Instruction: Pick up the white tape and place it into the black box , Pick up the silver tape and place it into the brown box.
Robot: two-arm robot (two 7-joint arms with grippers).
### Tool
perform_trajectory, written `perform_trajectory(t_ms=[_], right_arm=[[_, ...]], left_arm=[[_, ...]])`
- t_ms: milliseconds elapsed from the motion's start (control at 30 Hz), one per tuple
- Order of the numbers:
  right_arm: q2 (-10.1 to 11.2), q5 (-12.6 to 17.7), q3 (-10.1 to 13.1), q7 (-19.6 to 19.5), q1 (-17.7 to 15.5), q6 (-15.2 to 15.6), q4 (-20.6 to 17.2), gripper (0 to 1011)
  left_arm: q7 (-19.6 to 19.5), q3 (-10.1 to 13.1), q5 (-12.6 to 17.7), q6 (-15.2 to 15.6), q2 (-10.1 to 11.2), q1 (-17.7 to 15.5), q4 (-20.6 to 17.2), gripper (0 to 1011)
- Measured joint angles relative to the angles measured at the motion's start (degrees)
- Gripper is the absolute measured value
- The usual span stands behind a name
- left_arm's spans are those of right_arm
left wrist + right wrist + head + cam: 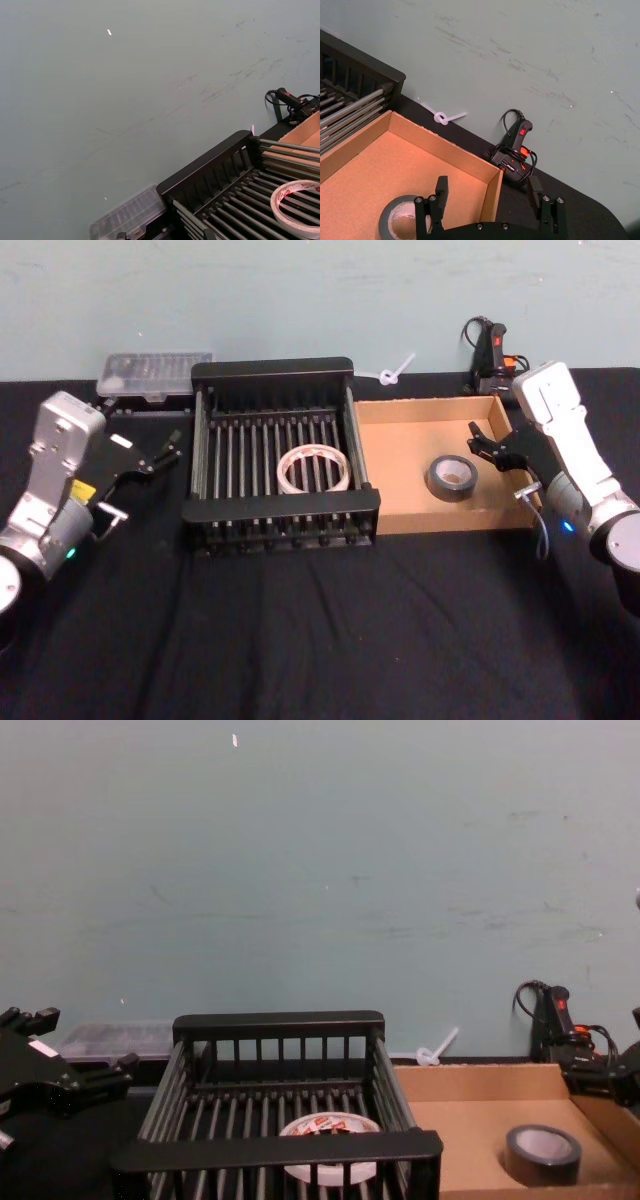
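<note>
I see the white tape [314, 468] lying flat on the slatted floor of the black box [275, 371], and the silver tape [451, 478] resting inside the brown box [410, 510] just right of it. My right end effector [478, 439] hangs open over the brown box's right side, and my left end effector [170, 447] sits open left of the crate above the dark surface [320, 640].

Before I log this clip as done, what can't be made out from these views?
- White tape: chest view, the black box front rim bar hides its lower part; left wrist view, the frame edge cuts it.
- Silver tape: right wrist view, the right gripper open fingers and the bottom edge hide its near side.
- Left gripper: chest view, cut by the left edge.
- Brown box: chest view, front wall below the frame.
</note>
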Motion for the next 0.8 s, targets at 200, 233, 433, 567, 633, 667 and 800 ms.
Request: perform_trajectory(t_ms=[200,233,433,567,633,667,800], right_arm=[[0.00,0.00,0.00,0.00,0.00,0.00,0.00,1002],[0.00,0.00,0.00,0.00,0.00,0.00,0.00,1002],[0.00,0.00,0.00,0.00,0.00,0.00,0.00,1002],[0.00,0.00,0.00,0.00,0.00,0.00,0.00,1002],[0.00,0.00,0.00,0.00,0.00,0.00,0.00,1002],[0.00,0.00,0.00,0.00,0.00,0.00,0.00,1002],[0.00,0.00,0.00,0.00,0.00,0.00,0.00,1002]], left_arm=[[0.00,0.00,0.00,0.00,0.00,0.00,0.00,1001],[0.00,0.00,0.00,0.00,0.00,0.00,0.00,1001],[0.00,0.00,0.00,0.00,0.00,0.00,0.00,1001],[0.00,0.00,0.00,0.00,0.00,0.00,0.00,1001],[0.00,0.01,0.00,0.00,0.00,0.00,0.00,1001],[0.00,0.00,0.00,0.00,0.00,0.00,0.00,1001],[0.00,0.00,0.00,0.00,0.00,0.00,0.00,1001]])
